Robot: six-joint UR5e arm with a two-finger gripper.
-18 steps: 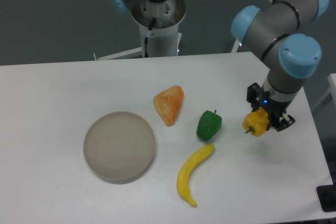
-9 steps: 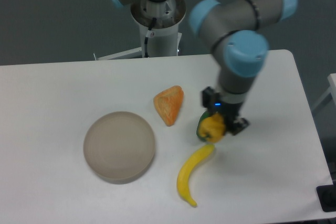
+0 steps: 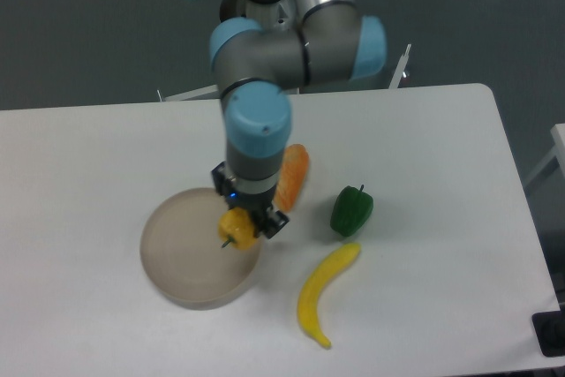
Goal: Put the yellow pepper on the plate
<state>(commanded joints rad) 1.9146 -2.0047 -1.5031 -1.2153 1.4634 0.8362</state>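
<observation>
From the fixed camera, the arm reached down from the top of the picture and its gripper [image 3: 241,225] hung over the right part of the plate [image 3: 181,258]. The fingers [image 3: 274,223] were closed on the yellow pepper [image 3: 237,228], which sat between them with its short dark stem pointing down and to the left; the pepper was held well above the plate's surface. The plate lay on the white table [image 3: 88,174], left of centre. An orange wedge-shaped piece [image 3: 294,176] lay just right of the arm's wrist, partly hidden behind it. A green pepper [image 3: 351,209] stood further right, apart from the plate. A yellow banana [image 3: 322,292] lay below the green pepper, its upper tip near the pepper's base, curving down and to the left.
</observation>
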